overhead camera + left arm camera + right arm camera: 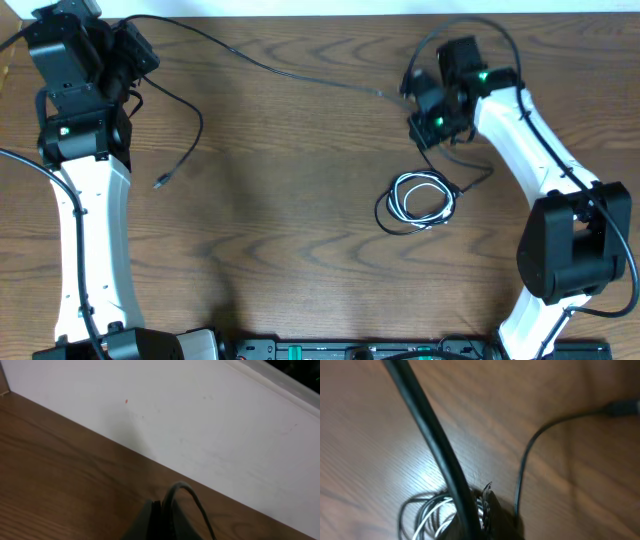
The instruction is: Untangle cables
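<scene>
Black cable (290, 75) stretches across the far part of the table (300, 250), from the left hand (138, 50) at the far-left corner toward the right hand (425, 120). A second length of it drops from the left hand in a loose curve and ends in a small dark plug (160, 182) hanging free above the wood. Its other part loops round the white cable (402, 200), which sits as a small coil on the right half of the table, just in front of the right hand — the black loop and the white coil overlap and touch.

In the left wrist view the left hand (162, 515) is clenched on the black cable (192, 497), which arches up out of the fingers; a white wall (200, 420) rises past the table edge.

The right wrist view is blurred: the white cable (427, 515) shows at the bottom edge beside the right hand (487, 510), and a thin black strand (522, 475) curves away to a plug — a thick black cable (430, 435) crosses the foreground. Whether the right hand is released or grasping, I cannot tell.
</scene>
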`<state>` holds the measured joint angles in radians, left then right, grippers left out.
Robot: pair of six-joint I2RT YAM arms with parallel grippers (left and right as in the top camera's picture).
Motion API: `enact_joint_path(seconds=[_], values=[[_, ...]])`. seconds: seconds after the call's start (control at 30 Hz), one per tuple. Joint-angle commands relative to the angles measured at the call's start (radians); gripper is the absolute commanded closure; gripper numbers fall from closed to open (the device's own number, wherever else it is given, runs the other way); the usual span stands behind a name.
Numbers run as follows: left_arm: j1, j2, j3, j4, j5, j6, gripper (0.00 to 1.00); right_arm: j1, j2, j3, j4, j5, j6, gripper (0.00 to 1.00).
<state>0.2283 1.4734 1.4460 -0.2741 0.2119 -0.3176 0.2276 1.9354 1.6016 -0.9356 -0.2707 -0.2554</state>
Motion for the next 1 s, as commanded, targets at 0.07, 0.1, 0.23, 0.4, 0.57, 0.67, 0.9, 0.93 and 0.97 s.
enact_joint_path(seconds=[0.07,0.1,0.23,0.4,0.57,0.67,0.9,0.93,0.97], values=[[0.004,0.007,0.018,-0.009,0.009,-0.005,0.93,0.006,-0.058,0.371,-0.040,-0.051,0.123,0.99],[0.004,0.007,0.018,-0.010,0.009,-0.005,0.92,0.008,-0.064,0.435,-0.047,-0.065,0.136,0.99],[0.004,0.007,0.018,-0.018,0.009,-0.005,0.93,0.008,-0.086,0.628,-0.048,-0.124,0.183,0.99],[0.004,0.007,0.018,-0.018,0.012,-0.005,0.93,0.008,-0.100,0.858,-0.045,-0.198,0.269,0.99],[0.001,0.008,0.018,-0.034,0.017,-0.005,0.93,0.016,-0.099,0.901,-0.061,-0.199,0.377,0.99],[0.001,0.008,0.018,-0.045,0.049,-0.005,0.93,0.016,-0.098,0.884,-0.111,-0.082,0.447,0.99],[-0.031,0.008,0.017,-0.096,0.121,-0.005,0.92,0.032,-0.097,0.756,-0.172,-0.016,0.465,0.99],[-0.042,0.008,0.017,-0.115,0.121,-0.005,0.93,0.035,-0.097,0.737,-0.172,-0.016,0.469,0.99],[-0.053,0.010,0.017,-0.134,0.121,-0.005,0.93,0.035,-0.097,0.716,-0.172,-0.016,0.469,0.99]])
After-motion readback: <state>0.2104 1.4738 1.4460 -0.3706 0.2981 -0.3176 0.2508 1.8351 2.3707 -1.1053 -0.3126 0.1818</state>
